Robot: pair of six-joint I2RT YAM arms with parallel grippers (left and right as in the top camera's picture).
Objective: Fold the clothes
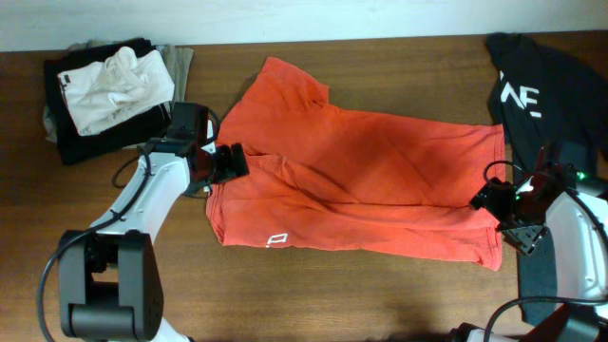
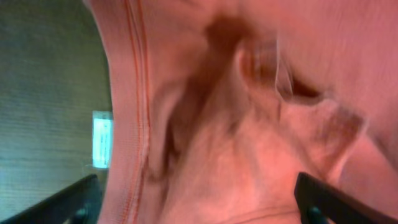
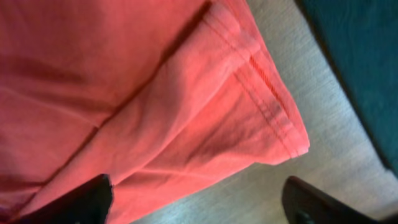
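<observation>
A red-orange T-shirt [image 1: 361, 176] lies spread across the middle of the table, white lettering [image 1: 277, 239] near its front left. My left gripper [image 1: 226, 163] is open over the shirt's left edge; red cloth [image 2: 236, 124] fills the space between its fingers. My right gripper [image 1: 494, 204] is open at the shirt's right hem corner [image 3: 273, 124], with cloth and bare table between its fingers. A black T-shirt with white letters [image 1: 532, 90] lies at the back right.
A pile of folded clothes, black and off-white [image 1: 104, 95], sits at the back left. The wooden table [image 1: 332, 294] runs along the front. More black cloth [image 1: 546, 285] lies under my right arm.
</observation>
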